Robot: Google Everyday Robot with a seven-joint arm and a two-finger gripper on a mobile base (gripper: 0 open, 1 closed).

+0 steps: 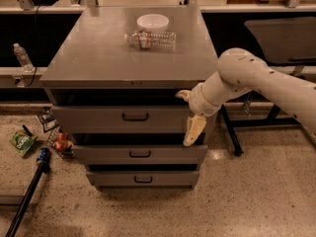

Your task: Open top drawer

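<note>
The top drawer (98,118) is the widest grey front of the three-drawer cabinet, with a dark bar handle (135,117) at its centre. It sits slightly out, with a dark gap above it. My gripper (188,113) is on the white arm coming from the right, in front of the drawer's right end and to the right of the handle. Its fingers are spread, one fingertip (182,94) near the cabinet's top edge and the other (193,131) pointing down over the drawer's lower edge. It holds nothing.
Two narrower drawers, middle (139,153) and bottom (142,178), sit below. A white bowl (152,21) and a lying water bottle (150,39) are on the cabinet top. Snack packets (22,142) and a black pole (29,191) lie on the floor at left. A dark table (281,38) stands at right.
</note>
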